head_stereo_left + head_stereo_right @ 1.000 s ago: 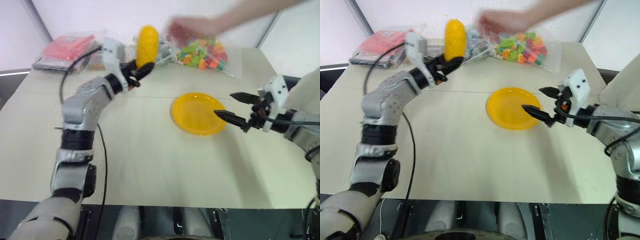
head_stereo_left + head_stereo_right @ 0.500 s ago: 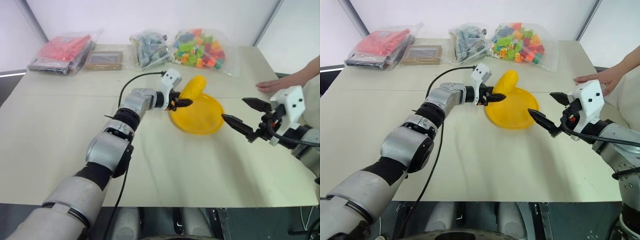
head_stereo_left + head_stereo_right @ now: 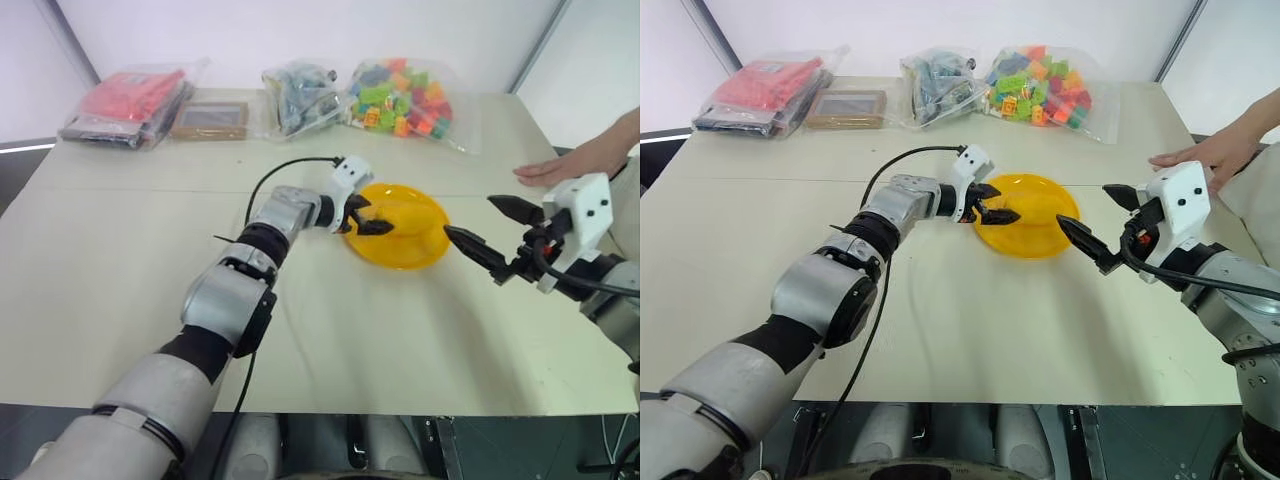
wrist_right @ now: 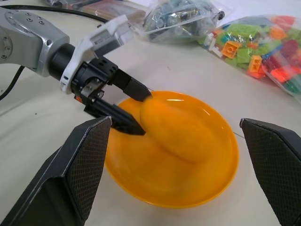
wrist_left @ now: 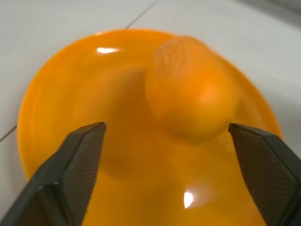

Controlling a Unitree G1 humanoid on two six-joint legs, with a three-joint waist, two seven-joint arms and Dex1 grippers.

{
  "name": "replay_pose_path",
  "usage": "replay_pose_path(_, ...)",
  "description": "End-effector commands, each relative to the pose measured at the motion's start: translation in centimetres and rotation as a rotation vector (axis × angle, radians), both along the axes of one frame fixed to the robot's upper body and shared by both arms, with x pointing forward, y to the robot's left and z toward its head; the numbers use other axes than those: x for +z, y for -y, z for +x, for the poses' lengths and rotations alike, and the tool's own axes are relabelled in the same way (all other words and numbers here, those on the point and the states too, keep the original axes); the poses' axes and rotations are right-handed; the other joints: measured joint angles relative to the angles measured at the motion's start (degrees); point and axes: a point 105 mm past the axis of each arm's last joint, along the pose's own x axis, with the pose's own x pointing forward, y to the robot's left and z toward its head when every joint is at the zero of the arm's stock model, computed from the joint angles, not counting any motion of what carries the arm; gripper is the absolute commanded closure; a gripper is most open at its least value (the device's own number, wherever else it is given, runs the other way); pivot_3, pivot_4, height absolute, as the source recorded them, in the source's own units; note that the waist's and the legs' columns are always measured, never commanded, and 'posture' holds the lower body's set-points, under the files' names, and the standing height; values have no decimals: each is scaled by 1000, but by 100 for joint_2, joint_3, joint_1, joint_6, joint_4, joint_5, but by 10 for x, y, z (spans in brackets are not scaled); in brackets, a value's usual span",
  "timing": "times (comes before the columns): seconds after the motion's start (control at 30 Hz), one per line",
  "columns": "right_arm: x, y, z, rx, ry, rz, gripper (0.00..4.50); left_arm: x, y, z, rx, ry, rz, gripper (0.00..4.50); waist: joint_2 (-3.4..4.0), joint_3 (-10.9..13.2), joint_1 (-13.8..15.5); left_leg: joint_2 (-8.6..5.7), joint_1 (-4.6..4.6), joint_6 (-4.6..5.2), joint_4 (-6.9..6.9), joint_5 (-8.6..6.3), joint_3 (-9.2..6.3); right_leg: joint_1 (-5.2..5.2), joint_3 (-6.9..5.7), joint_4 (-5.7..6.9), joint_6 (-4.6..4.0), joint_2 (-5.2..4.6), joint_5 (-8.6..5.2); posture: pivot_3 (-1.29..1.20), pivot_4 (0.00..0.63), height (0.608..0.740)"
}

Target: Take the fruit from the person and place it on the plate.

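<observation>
The yellow-orange fruit (image 4: 176, 129) lies on the yellow plate (image 3: 400, 258) in the middle of the table. My left gripper (image 3: 375, 216) is open at the plate's left rim. Its black fingers (image 5: 80, 155) stand wide on either side of the fruit's (image 5: 193, 94) near end, clear of it. Just right of the plate, my right gripper (image 3: 470, 216) hovers open and holds nothing. The person's hand (image 3: 1195, 155) rests flat on the table at the far right edge.
Along the table's back edge lie a bag of coloured toy blocks (image 3: 405, 95), a bag of grey parts (image 3: 300, 95), a brown framed item (image 3: 208, 118) and a red packet (image 3: 130, 95). A black cable (image 3: 290, 165) runs along my left arm.
My left gripper brought the fruit from the back of the table down to the plate, then opened and let it go. The person's hand withdrew to the right edge.
</observation>
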Motion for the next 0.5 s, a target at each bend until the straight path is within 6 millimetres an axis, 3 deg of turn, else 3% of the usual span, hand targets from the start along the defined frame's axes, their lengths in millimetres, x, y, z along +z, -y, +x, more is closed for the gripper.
replay_pose_path(0.03, 10, -4, -2, 19, 44, -11, 0, 42, 2, 5, -1, 83, -117, 67, 0, 0, -1, 0, 0, 0, 0, 0, 0, 0, 0, 0, 0, 0, 0, 0, 150, 731)
replay_pose_path(0.1, 10, -4, 0, 27, 42, -10, 0, 60, -8, 7, 4, 159, -139, 67, 0, 0, -3, 0, 0, 0, 0, 0, 0, 0, 0, 0, 0, 0, 0, 0, 150, 731)
replay_pose_path(0.2, 6, -2, 3, 33, 19, -25, 0, 86, -44, -4, 13, 372, -122, 67, 4, -2, -80, 5, 6, 0, -5, 0, 1, 0, 7, 4, 0, 1, 0, 0, 150, 731)
replay_pose_path(0.5, -10, 10, 11, 40, -52, -91, 0, 84, -126, -53, 198, 446, -29, 67, 9, -5, -87, 7, 10, -3, 4, 2, 0, 7, 5, 12, 0, -3, 0, 0, 150, 731)
